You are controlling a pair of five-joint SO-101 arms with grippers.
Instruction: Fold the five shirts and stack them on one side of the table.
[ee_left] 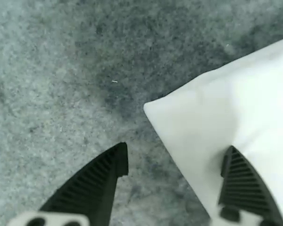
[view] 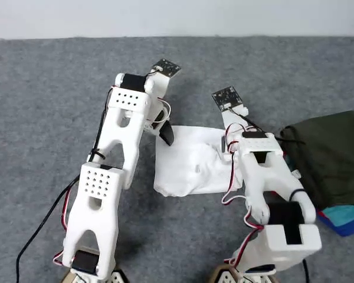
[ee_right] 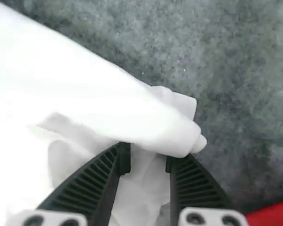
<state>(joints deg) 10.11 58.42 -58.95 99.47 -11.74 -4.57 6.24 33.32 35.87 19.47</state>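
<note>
Shirt [ee_right: 75,89] between right hand [ee_right: 147,155] fingers

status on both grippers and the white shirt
Left gripper open, straddling crumpled white cloth shirt edge. Right gripper part open around its fold. Dark green folded garment nearby, not obstructing.

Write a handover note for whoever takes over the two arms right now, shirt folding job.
Left gripper: open, straddling a corner of the white shirt.
Right gripper: part open around a bunched fold at its other side.
Dark green shirt lies at the table's right side, blue and red cloth showing at its edge.
Left to do: finish folding the white shirt, add it to that pile.
</note>
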